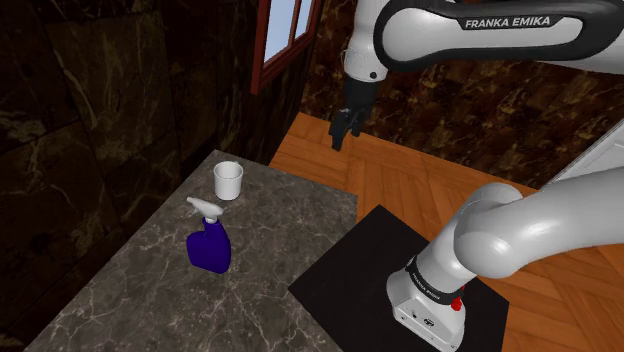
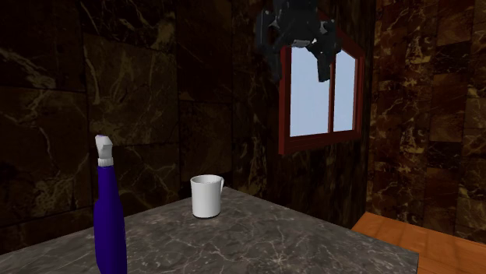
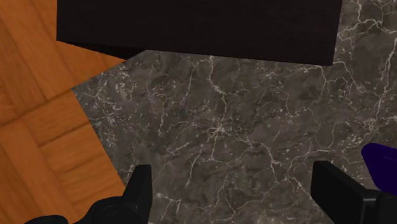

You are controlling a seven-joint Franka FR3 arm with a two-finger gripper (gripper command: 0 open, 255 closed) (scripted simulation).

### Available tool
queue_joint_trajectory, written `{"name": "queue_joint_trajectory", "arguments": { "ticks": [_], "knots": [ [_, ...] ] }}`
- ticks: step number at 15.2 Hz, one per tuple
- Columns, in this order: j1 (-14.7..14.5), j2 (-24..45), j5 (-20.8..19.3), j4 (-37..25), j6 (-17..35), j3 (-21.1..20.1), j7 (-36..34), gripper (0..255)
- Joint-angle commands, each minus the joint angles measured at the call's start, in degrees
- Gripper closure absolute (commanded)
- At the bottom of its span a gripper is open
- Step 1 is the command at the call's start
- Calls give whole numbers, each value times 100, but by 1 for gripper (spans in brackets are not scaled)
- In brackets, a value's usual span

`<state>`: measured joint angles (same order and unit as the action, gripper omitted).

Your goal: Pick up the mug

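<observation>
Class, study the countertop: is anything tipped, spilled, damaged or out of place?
Nothing stands out. The white mug and blue spray bottle stand upright and apart on the dark veined countertop; no spill shows.

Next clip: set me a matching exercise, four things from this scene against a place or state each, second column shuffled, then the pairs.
1. white mug
2. blue spray bottle with white trigger head
3. all-black two-finger gripper
4. red-framed window

A. open, up in the air, holding nothing
B. set in the dark wall
C. upright at the grey marble counter's end nearest the window
D. upright on the counter, farther from the window

Pairs: 1-C, 2-D, 3-A, 4-B
</observation>
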<state>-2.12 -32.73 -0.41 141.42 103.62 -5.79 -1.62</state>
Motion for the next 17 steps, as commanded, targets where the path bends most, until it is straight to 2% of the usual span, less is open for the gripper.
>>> {"name": "queue_joint_trajectory", "arguments": {
  "ticks": [1, 9, 17],
  "knots": [
    [-36, 395, 58, -53, 372, -143, -208, 0],
    [-78, 2073, -24, -647, 1532, -583, -965, 0],
    [-190, 3867, -499, -1743, 2257, -816, -1806, 0]
  ]
}}
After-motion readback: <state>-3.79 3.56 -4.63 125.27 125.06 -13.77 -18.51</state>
